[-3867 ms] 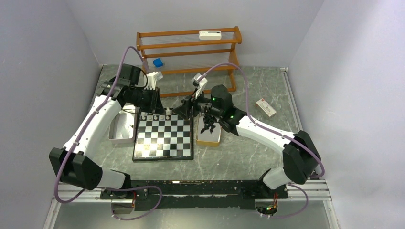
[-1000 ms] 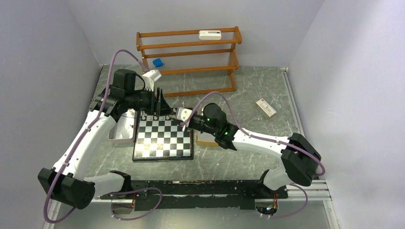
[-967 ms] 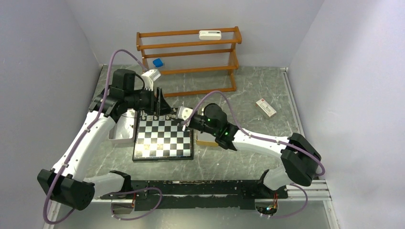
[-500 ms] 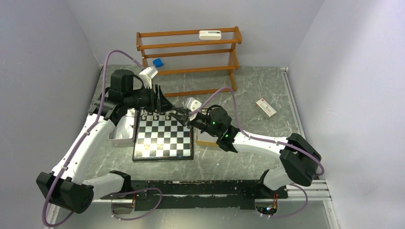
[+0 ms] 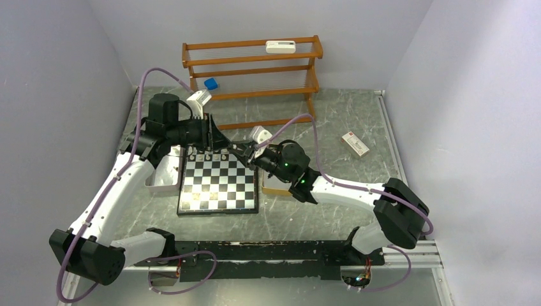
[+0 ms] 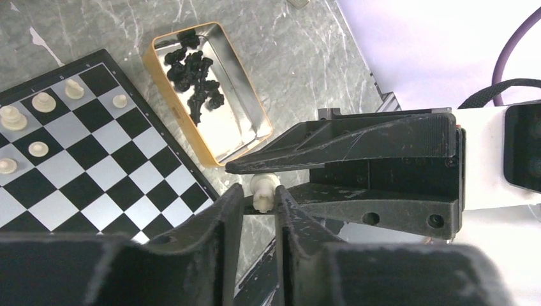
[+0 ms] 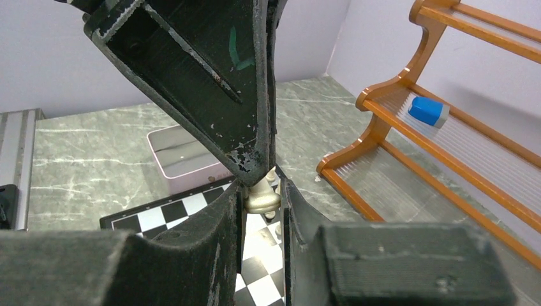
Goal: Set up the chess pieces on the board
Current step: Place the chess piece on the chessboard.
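A cream chess piece (image 6: 263,191) hangs above the table just off the board's far right corner, gripped from one side. My left gripper (image 6: 258,196) is still closing on it, and my right gripper (image 7: 261,191) pinches the same cream piece (image 7: 263,196) at its rounded base. In the top view the left gripper (image 5: 224,145) and right gripper (image 5: 241,153) meet tip to tip. The board (image 5: 219,191) carries a few cream pieces (image 6: 43,101) near its far edge. Black pieces (image 6: 194,83) lie heaped in a gold tray (image 6: 252,118).
A pale pink tray (image 5: 161,178) sits left of the board. The gold tray (image 5: 278,187) stands to the board's right. A wooden rack (image 5: 252,64) at the back holds a blue block (image 5: 211,83) and a white device (image 5: 281,46). A small white box (image 5: 355,144) lies far right.
My right gripper has turned up to meet the left fingers. The left jaws have widened and are now closing on the cream piece.
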Tool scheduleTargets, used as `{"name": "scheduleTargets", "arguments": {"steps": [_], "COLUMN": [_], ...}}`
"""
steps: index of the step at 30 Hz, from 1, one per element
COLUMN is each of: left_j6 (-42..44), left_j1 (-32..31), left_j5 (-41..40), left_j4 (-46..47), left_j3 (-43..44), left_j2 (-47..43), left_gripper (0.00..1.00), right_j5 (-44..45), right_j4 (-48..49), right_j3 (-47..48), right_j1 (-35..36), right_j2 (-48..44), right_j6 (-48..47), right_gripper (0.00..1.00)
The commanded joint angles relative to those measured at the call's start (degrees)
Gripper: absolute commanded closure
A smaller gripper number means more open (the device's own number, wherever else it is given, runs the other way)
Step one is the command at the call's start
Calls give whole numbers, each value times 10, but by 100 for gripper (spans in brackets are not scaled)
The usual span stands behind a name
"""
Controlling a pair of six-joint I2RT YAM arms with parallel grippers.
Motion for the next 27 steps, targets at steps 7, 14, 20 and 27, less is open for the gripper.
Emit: {"name": "scheduleTargets", "arguments": {"steps": [7,14,20,27], "left_j6": [-3,27,50,77], "left_j1": [-6,-8,-25,-75], "left_j5": [-2,-43,-130,-275], "left_j4": [14,-2,4,24], "left_j3": [19,79,123,157], "left_j2": [4,52,107,198], "left_gripper": [84,87,87,87], "right_j5": [32,71,71,193], "right_j4": [5,-55,-63,-262], "right_j3": [-6,-31,-111,-80], "right_j1": [-1,-1,-1,-2], "right_j2": [-10,-48,-161,-286], "right_j6": [16,39,42,113], "right_gripper": [75,30,0,0]}}
